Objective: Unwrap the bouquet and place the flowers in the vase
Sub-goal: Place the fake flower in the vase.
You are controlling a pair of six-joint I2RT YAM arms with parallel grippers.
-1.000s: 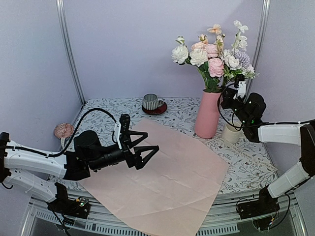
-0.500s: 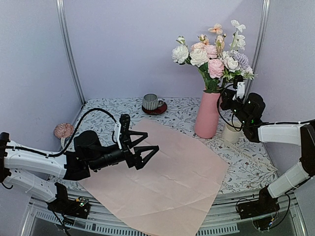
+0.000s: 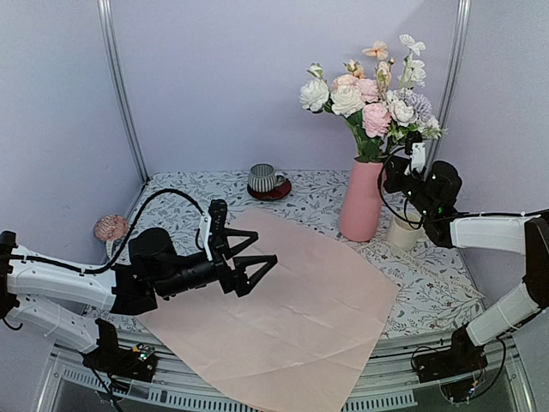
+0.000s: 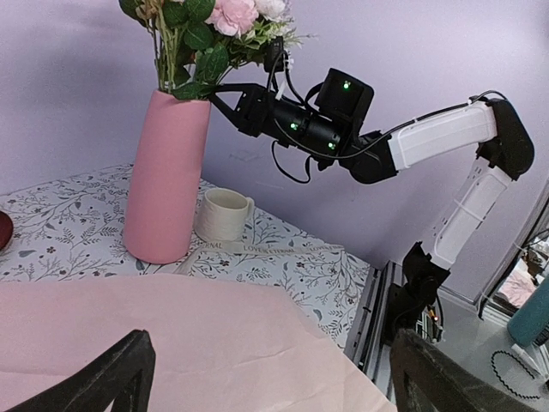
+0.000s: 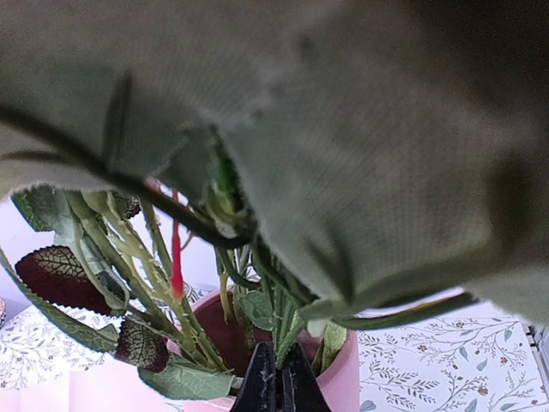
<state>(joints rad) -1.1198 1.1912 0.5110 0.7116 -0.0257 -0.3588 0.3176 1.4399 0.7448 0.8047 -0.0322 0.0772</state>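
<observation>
The right gripper (image 5: 273,388) is closed on flower stems, its fingertips almost together, just above the rim of the vase (image 3: 362,199). It is set among the stems of the flowers (image 3: 364,99), which are stood in the vase. The left gripper (image 3: 266,245) is held wide open and empty over the paper (image 3: 292,318), well left of the vase.

The flowers (image 3: 369,94) stand in the vase (image 3: 362,202) near the worktop's (image 3: 180,193) far right corner. The mug (image 3: 401,232) sits just right of the vase, with the ribbon (image 4: 266,250) before both. The cup (image 3: 261,178) on its saucer (image 3: 276,193) is at the far edge. The paper (image 3: 300,318) lies from the centre over the near edge. A lone bloom (image 3: 111,227) is by the left edge, perhaps off it.
</observation>
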